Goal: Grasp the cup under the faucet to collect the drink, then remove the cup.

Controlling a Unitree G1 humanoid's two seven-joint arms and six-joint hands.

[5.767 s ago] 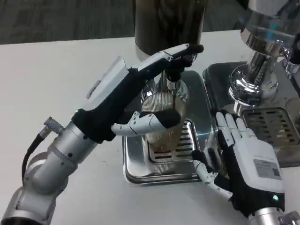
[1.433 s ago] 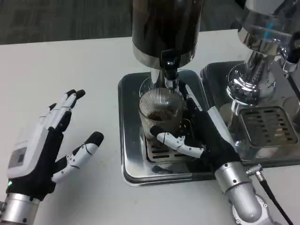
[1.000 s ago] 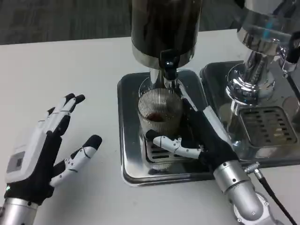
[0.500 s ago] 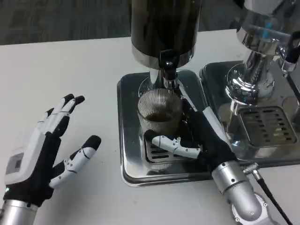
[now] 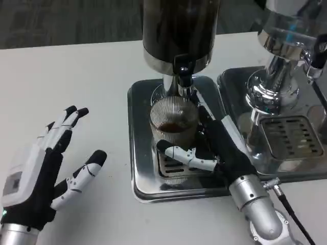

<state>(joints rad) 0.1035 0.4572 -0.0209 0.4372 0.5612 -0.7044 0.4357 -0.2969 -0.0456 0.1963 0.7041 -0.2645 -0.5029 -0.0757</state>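
A ribbed clear cup [image 5: 172,122] with dark drink in its bottom stands on the steel drip tray [image 5: 139,153], right under the black faucet [image 5: 183,71] of the dark dispenser [image 5: 179,30]. My right hand [image 5: 219,148] is open around the cup, not yet gripping it: its thumb crosses the cup's front low down and the fingers reach around the far right side. No liquid runs from the faucet. My left hand [image 5: 43,171] lies open over the table at the left, palm inward, fingers spread, holding nothing.
A second, chrome dispenser [image 5: 278,66] with its own grated tray [image 5: 294,138] stands close on the right of my right forearm. White table [image 5: 76,71] stretches to the left of the drip tray.
Earlier my left hand held the faucet lever while drink poured; it now lies open at the left, drifting toward the near edge. My right hand, then open beside the tray, is now open around the cup.
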